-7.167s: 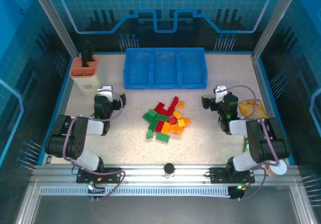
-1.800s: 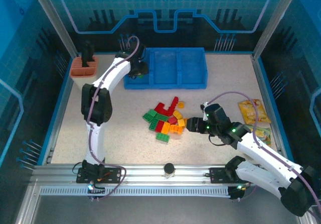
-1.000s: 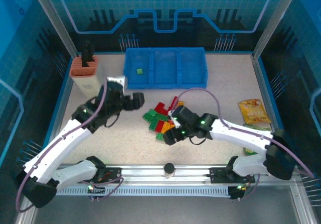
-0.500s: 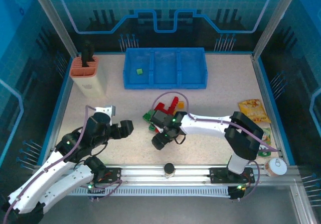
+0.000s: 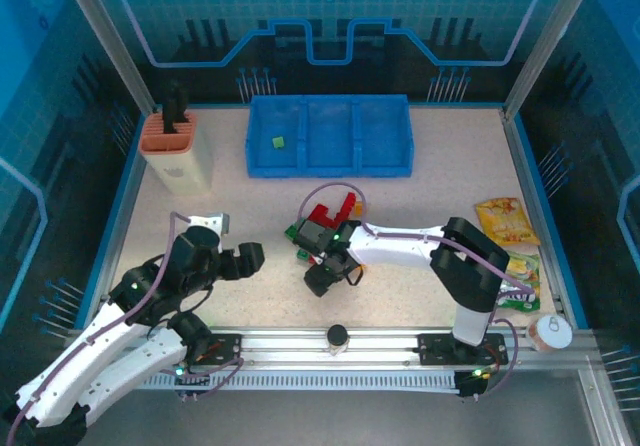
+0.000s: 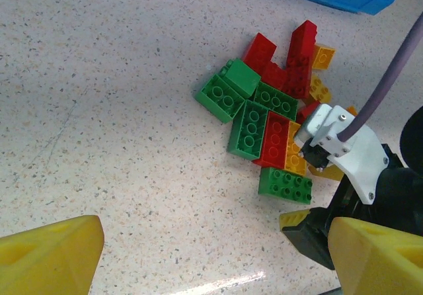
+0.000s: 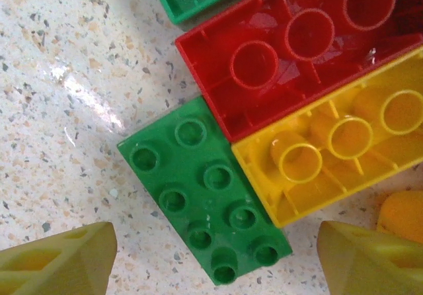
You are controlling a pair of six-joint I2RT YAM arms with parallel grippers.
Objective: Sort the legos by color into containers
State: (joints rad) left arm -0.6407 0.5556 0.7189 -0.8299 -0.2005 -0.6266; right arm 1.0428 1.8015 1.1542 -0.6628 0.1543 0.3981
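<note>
Nearest us, we see the left gripper (image 5: 245,258) hanging wide open and empty above the table (image 6: 99,110), left of the legos (image 6: 264,120). The right gripper (image 5: 318,278) sits low at the pile's near edge. Its jaws are spread wide and grip nothing, with a studs-up green brick (image 7: 205,225) lying between them. Farther back, we find the blue tray (image 5: 330,171) with one small green piece (image 5: 279,143) in its left compartment.

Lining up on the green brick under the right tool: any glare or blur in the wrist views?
Right wrist: green brick sharp, a glare streak on the table left of it. Left wrist: lego pile sharp, faint glare on the table near the bottom edge.
</note>
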